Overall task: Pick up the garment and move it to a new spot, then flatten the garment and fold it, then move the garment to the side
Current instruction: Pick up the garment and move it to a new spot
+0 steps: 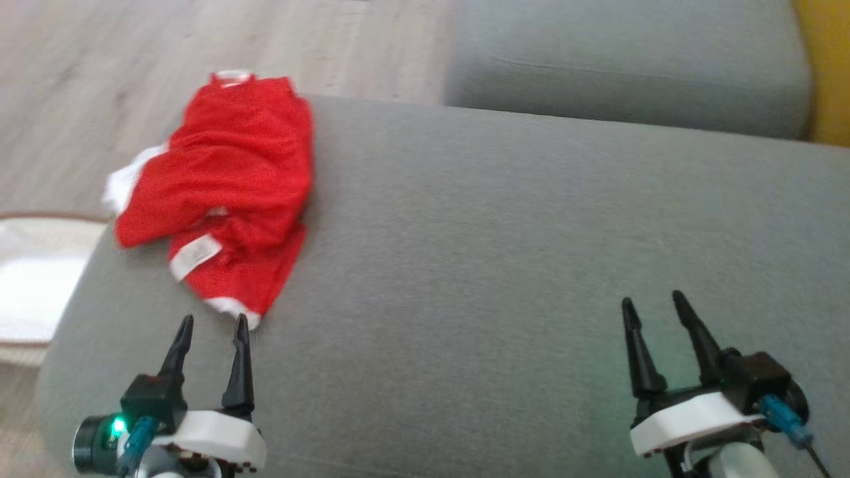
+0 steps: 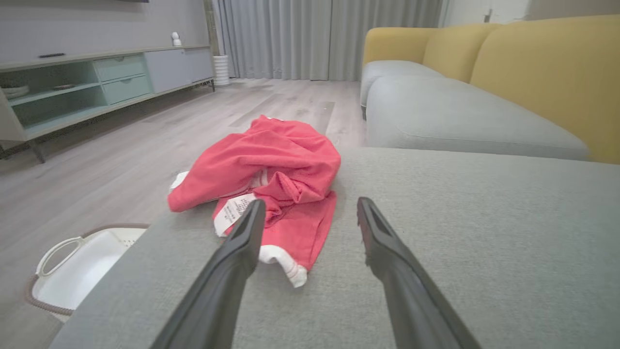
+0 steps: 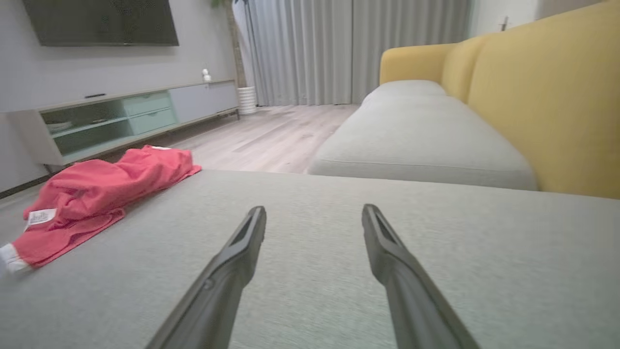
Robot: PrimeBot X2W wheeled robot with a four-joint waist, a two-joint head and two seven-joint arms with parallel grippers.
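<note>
Garment (image 1: 226, 192) sits bunched at 10 o'clock in the head view, right on the cushion (image 1: 498, 265) edge, with left gripper (image 1: 214, 318) and right gripper (image 1: 652, 299) both wide open and empty; left wrist view has it just ahead at 11 o'clock, so I reckon a sloppy nudge could shove it overboard; right wrist view puts it at 9 o'clock, well apart.

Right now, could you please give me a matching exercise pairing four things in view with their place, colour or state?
Things:
1. garment
2. basket
3. sofa back
4. left gripper

Descriptions:
A. yellow
B. on the floor beside the cushion
C. open and empty, close to the garment
D. red, crumpled at the cushion's left edge

Pairs: 1-D, 2-B, 3-A, 4-C
</note>
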